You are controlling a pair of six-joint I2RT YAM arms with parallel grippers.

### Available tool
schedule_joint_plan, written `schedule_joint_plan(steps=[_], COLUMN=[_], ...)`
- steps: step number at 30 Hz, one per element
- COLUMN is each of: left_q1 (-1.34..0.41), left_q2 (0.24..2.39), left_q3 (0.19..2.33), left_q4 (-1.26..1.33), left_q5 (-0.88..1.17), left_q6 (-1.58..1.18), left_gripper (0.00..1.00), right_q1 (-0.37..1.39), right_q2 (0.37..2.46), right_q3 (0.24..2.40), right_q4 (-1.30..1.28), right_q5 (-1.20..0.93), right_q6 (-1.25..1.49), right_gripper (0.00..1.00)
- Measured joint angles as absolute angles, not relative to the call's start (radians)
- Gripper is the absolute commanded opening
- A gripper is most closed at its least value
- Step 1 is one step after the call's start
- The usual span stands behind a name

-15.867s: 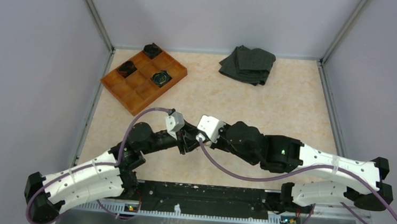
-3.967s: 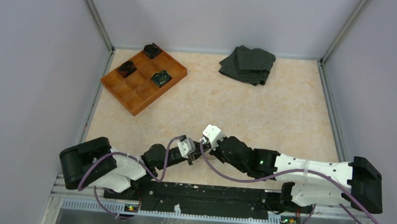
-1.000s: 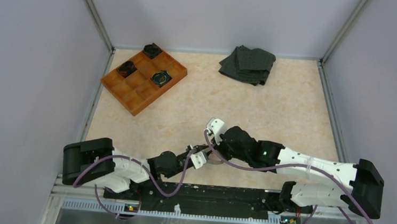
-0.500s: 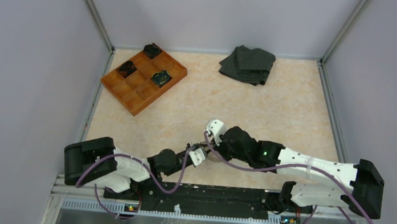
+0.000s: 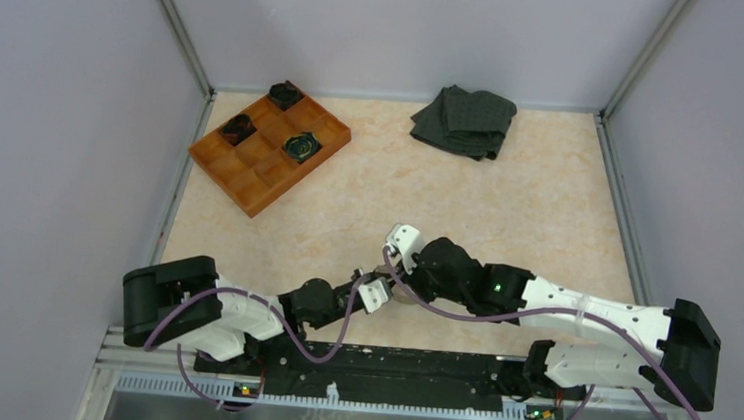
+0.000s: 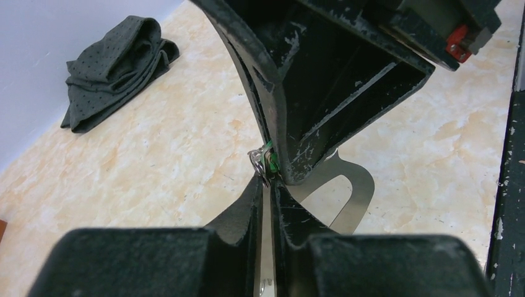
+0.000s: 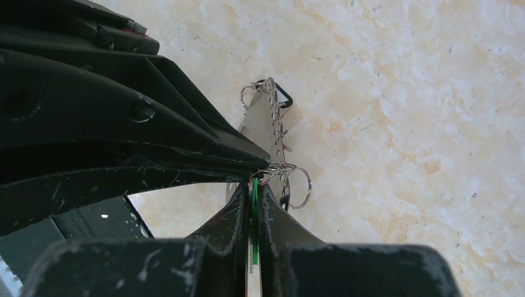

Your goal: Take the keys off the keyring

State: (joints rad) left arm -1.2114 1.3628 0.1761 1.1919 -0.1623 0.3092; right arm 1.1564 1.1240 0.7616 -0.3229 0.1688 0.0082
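The table (image 5: 508,211) has a pale beige, marbled top, closed in by metal rails and grey walls on 3 sides. An orange tray (image 5: 260,176), divided into square compartments, sits at the far left, turned diagonally, with 1 corner close to the left rail. A crumpled dark grey cloth (image 5: 463,121) lies by the far edge, right of centre, well apart from the tray.

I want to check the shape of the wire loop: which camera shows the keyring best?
Right wrist: the keyring shows clearly against the pale table, beside the right tool. Left wrist shows only a sliver where the left tool meets it; in top external the tools hide it.
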Motion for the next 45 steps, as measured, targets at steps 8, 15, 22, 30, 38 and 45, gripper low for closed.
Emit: schedule_joint_plan(steps=[8,15,22,30,38,45], left_q1=[-1.211,-1.211,-1.211,-1.211,-1.212,-1.183], left_q2=[1.364,1.359,1.336,1.328,1.317,1.33], left_q3=[0.177,0.177,0.177,0.175,0.174,0.173], left_q4=[1.198,1.192,1.173,1.124,1.111,1.121], left_q5=[-0.15,-0.149,-0.118,-0.091,-0.095,-0.149], left_q6=[0.315,0.317,0.344,0.395,0.405,0.324], left_gripper=[0.0,0.0,0.0,0.0,0.0,0.0], right_q1=[1.156,1.156,1.155,1.142,1.123,1.041], right_q2=[1.112,1.112,1.129,1.152,1.168,1.137], right_q3=[0.762,0.776,0.817,0.827,0.834,0.824], right_q4=[-0.326,-0.366,-0.429,-0.461,-0.469,-0.421], right_q5=[0.171,0.221,0.284,0.319,0.323,0.346], right_q6=[0.009,0.019,0.035,0.048,0.064,0.12], right_gripper=[0.0,0.0,0.0,0.0,0.0,0.0])
